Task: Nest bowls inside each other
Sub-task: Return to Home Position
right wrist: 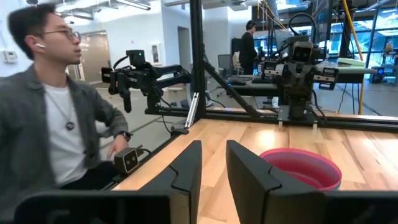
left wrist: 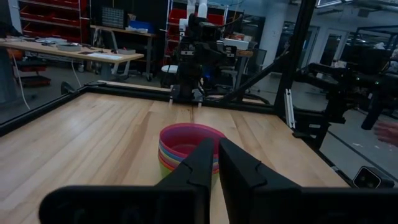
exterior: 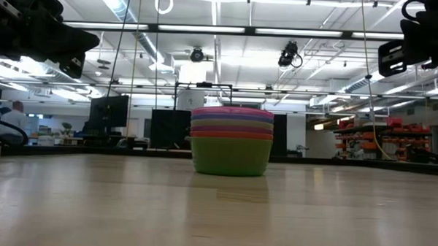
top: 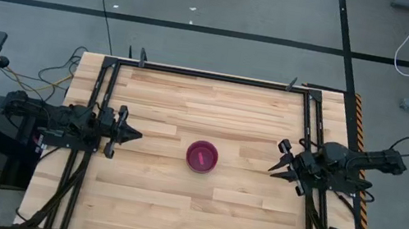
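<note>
Keep left pincer, shut, and right pincer, fingers slightly apart, both empty, raised at opposite counter edges, well apart from nested bowl stack mid-counter, pink bowl uppermost; verify rims seated level.

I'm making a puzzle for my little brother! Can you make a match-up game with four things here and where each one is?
Things:
1. round magenta-pink plastic bowl
2. round green plastic bowl
3. dark two-finger left gripper
4. dark two-finger right gripper

Places:
A. by the right side of the wooden table
B. bottom of the stack
C. by the table's left side
D. top of the stack

Pairs: 1-D, 2-B, 3-C, 4-A
</note>
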Motion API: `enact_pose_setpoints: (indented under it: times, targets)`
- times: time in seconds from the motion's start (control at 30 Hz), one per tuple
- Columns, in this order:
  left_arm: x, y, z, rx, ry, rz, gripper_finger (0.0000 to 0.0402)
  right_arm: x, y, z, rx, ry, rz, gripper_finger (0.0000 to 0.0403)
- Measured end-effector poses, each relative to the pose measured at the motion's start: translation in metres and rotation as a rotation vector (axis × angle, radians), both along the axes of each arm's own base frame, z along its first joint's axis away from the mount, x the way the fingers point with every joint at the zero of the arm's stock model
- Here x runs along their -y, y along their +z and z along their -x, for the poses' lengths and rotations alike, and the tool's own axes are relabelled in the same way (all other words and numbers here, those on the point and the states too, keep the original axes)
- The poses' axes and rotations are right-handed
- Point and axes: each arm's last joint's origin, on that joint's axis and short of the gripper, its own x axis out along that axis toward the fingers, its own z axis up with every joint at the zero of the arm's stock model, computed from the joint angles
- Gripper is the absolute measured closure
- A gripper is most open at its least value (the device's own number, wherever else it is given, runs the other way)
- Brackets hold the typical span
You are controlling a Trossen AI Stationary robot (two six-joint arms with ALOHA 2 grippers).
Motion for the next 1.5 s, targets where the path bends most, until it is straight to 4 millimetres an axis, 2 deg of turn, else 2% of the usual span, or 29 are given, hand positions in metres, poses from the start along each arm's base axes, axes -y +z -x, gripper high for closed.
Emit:
enact_pose_setpoints:
  times: [0.43,0.8,1.23,1.5]
  targets:
    - [0.0,0.0002,0.0,0.002,0.0,0.001,0.0378,0.0,0.0,0.0,0.0,0.0,-0.001,0.0321]
    - [0.0,0.0005,0.0,0.005,0.0,0.001,0.0365,0.0,0.0002,0.0,0.0,0.0,-0.001,0.0321]
    - [0.0,0.0005,0.0,0.005,0.0,0.001,0.0381,0.0,0.0002,0.0,0.0,0.0,-0.001,0.0321]
    - [0.0,0.0005,0.0,0.005,-0.001,0.001,0.037,0.0,0.0001,0.0,0.0,0.0,-0.001,0.0321]
